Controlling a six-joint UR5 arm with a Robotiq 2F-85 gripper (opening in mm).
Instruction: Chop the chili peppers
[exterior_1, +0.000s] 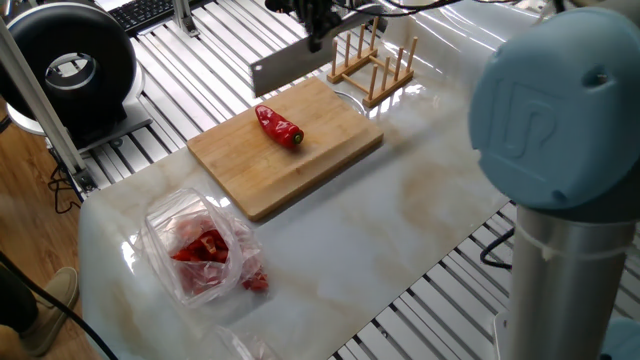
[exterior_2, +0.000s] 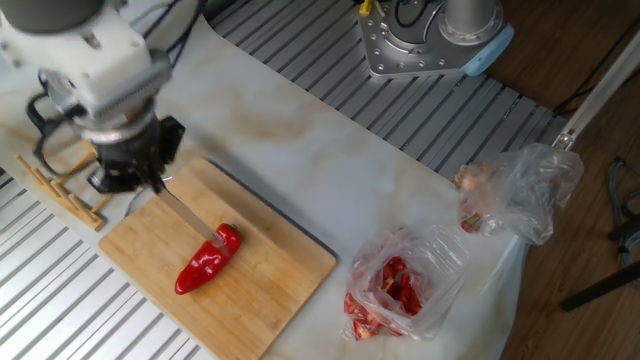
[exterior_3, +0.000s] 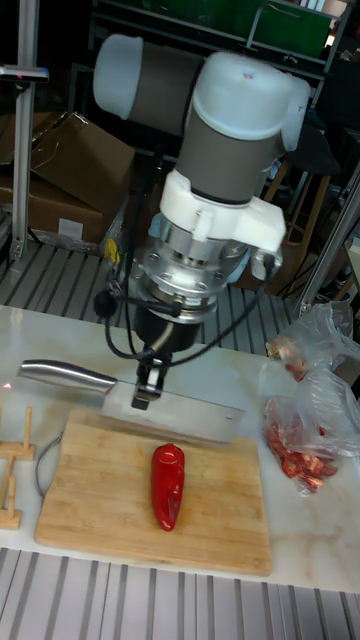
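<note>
One glossy red chili pepper (exterior_1: 278, 125) (exterior_2: 208, 258) (exterior_3: 167, 486) lies whole on the bamboo cutting board (exterior_1: 300, 165) (exterior_2: 260, 290) (exterior_3: 90, 490), its green stem end toward the arm. My gripper (exterior_1: 320, 22) (exterior_2: 148, 183) (exterior_3: 147, 392) is shut on a steel cleaver (exterior_1: 283, 67) (exterior_3: 180, 412). It holds the blade edge-down well above the board. In the other fixed view the blade tip (exterior_2: 205, 232) overlaps the chili's stem end. Blade and chili do not touch.
A wooden rack (exterior_1: 372, 63) (exterior_2: 50, 185) stands past the board's far corner. A see-through bag with red pieces (exterior_1: 200, 250) (exterior_2: 400, 285) (exterior_3: 300, 440) lies off the board's other end, and a second crumpled bag (exterior_2: 520, 185) lies beyond it. Slatted metal surrounds the marble top.
</note>
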